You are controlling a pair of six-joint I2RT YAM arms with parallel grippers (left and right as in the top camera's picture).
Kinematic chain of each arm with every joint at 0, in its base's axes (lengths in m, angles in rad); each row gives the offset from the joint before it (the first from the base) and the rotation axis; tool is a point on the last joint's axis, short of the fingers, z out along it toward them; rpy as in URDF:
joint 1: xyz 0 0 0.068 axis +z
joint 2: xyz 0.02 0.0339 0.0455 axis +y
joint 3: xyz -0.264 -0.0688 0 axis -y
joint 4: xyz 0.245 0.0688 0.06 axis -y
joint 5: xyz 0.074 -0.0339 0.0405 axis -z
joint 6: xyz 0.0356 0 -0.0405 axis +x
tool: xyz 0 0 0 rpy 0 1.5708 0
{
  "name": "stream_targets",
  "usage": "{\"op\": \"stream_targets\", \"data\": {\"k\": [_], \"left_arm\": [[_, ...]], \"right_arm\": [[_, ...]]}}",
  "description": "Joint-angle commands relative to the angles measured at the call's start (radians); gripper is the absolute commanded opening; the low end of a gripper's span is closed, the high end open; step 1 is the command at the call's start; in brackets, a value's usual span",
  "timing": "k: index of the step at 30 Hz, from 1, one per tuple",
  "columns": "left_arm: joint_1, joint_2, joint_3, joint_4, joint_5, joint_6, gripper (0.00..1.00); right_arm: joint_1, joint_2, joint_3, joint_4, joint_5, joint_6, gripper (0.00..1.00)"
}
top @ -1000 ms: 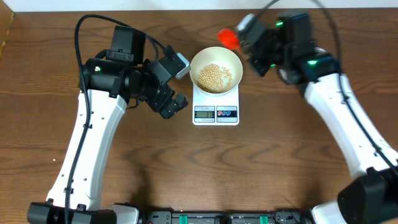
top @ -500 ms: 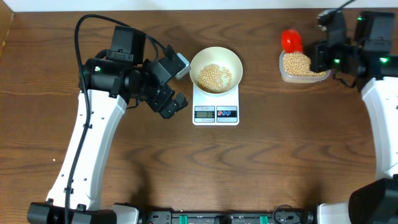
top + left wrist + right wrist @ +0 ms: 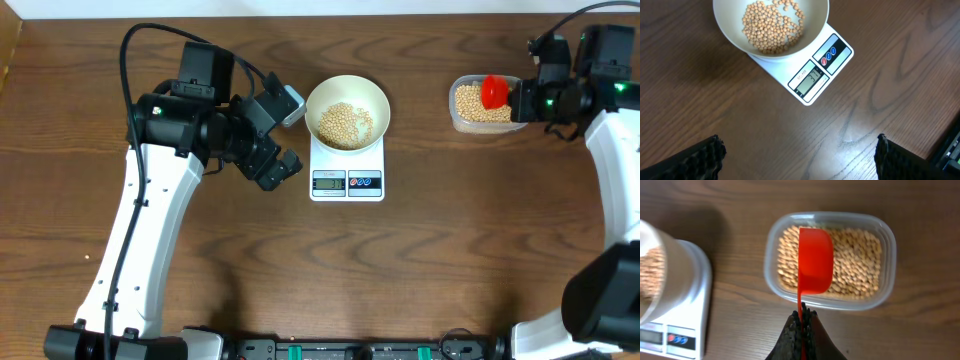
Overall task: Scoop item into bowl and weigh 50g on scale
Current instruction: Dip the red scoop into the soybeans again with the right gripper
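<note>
Scoop (image 3: 493, 91) moved over tub (image 3: 771, 260); wrist: fingers (image 3: 789, 341) pinch handle (image 3: 799, 305).

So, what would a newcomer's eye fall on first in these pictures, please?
The bright red scoop, pinched by the shut right gripper, hangs over the clear tub of tan beans, far right in the overhead view. Next comes the white bowl holding more of them, sitting on the small scale at centre, with the left gripper open to its left.

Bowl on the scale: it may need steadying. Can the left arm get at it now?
Probably yes: the open left gripper sits beside the bowl, nothing between them; the right gripper holds the scoop over the tub.
</note>
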Motion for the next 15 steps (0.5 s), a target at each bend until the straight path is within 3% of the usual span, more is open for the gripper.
{"op": "stream_targets", "data": {"k": [1, 15], "left_arm": [[-0.003, -0.008, -0.004, -0.002, 0.005, -0.008, 0.98], [-0.003, -0.008, -0.004, -0.002, 0.005, -0.008, 0.98]], "right_arm": [[0.000, 0.016, 0.004, 0.006, 0.085, 0.031, 0.01], [0.009, 0.098, 0.004, 0.034, 0.127, 0.029, 0.01]]}}
